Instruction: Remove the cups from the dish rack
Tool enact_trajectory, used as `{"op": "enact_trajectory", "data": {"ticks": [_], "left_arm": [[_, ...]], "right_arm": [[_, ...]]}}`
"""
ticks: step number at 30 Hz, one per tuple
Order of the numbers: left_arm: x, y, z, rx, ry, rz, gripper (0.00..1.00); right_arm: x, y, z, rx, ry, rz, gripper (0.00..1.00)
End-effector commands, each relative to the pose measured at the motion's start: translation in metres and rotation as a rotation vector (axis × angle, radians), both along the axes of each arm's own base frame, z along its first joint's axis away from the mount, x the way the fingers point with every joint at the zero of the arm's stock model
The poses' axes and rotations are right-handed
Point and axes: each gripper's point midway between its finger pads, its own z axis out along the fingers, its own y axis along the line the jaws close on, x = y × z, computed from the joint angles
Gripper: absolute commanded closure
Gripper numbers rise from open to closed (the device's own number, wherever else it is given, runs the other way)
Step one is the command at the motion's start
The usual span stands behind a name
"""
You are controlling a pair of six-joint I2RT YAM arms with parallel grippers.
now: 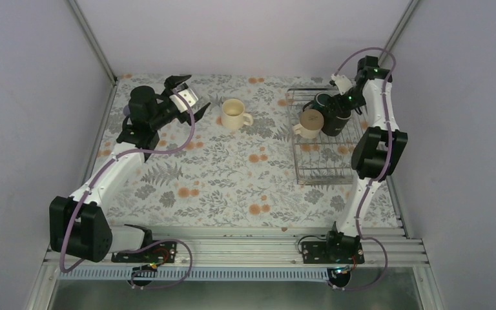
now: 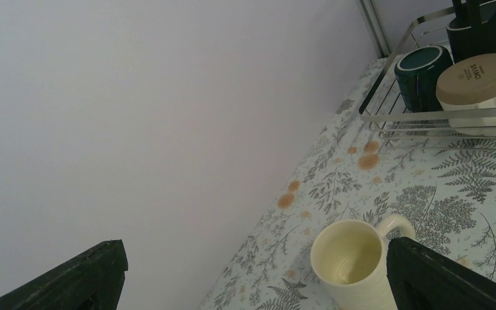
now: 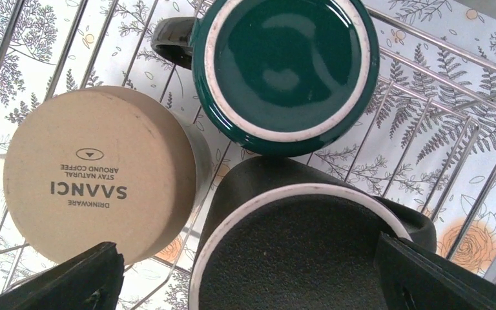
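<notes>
A cream mug (image 1: 234, 114) (image 2: 352, 265) stands upright on the floral table, just right of my left gripper (image 1: 194, 95) (image 2: 255, 284), which is open and holds nothing. The wire dish rack (image 1: 323, 161) (image 2: 426, 116) (image 3: 426, 103) holds three upturned cups at its far end: a second cream mug (image 1: 309, 123) (image 3: 97, 174) (image 2: 478, 84), a dark green mug (image 1: 320, 101) (image 3: 284, 64) (image 2: 420, 74) and a tall black mug (image 1: 338, 117) (image 3: 297, 252). My right gripper (image 1: 340, 97) (image 3: 252, 284) hangs open over the black mug's base, fingers (image 3: 71, 278) wide on either side.
Pale walls close in the table on the left, back and right, with metal posts (image 1: 93, 39) in the far corners. The rack sits near the right wall. An aluminium rail (image 1: 245, 248) with both arm bases runs along the near edge.
</notes>
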Motion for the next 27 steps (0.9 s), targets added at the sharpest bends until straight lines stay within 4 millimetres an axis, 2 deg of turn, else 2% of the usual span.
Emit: {"op": "enact_trajectory", "data": {"ticks": [1,7,11,13,14,15,19,22,25,27], "left_arm": [[-0.001,-0.002,0.0,-0.009,-0.017,-0.024,0.0],[-0.001,-0.004,-0.004,-0.017,-0.008,-0.033,0.0],[-0.001,-0.004,-0.006,-0.008,-0.01,-0.033,0.0],[-0.001,-0.003,-0.005,-0.006,-0.013,-0.03,0.0],[0.0,-0.002,-0.006,-0.005,-0.011,-0.029,0.0],[0.001,-0.002,-0.007,-0.005,-0.01,-0.026,0.0],[0.004,-0.001,-0.009,-0.01,-0.001,-0.021,0.0],[0.005,-0.002,-0.01,-0.017,0.004,-0.026,0.0],[0.006,-0.003,-0.013,-0.016,0.011,-0.025,0.0],[0.007,-0.003,-0.015,-0.012,0.014,-0.023,0.0]], "right_arm": [[-0.003,-0.009,0.019,-0.007,-0.051,-0.031,0.0],[-0.005,-0.03,0.029,-0.036,-0.085,-0.052,0.0],[-0.001,-0.06,0.043,-0.036,-0.137,-0.075,0.0],[0.001,-0.072,0.042,-0.034,-0.147,-0.067,0.0],[0.003,-0.076,0.039,-0.028,-0.146,-0.055,0.05],[0.003,-0.078,0.034,-0.019,-0.136,-0.033,0.2],[0.013,-0.088,0.017,-0.069,-0.127,0.005,0.57],[0.021,-0.094,0.009,-0.11,-0.141,0.024,0.71],[0.03,-0.094,0.0,-0.123,-0.138,0.04,0.96],[0.038,-0.093,0.0,-0.118,-0.156,0.042,0.97]]}}
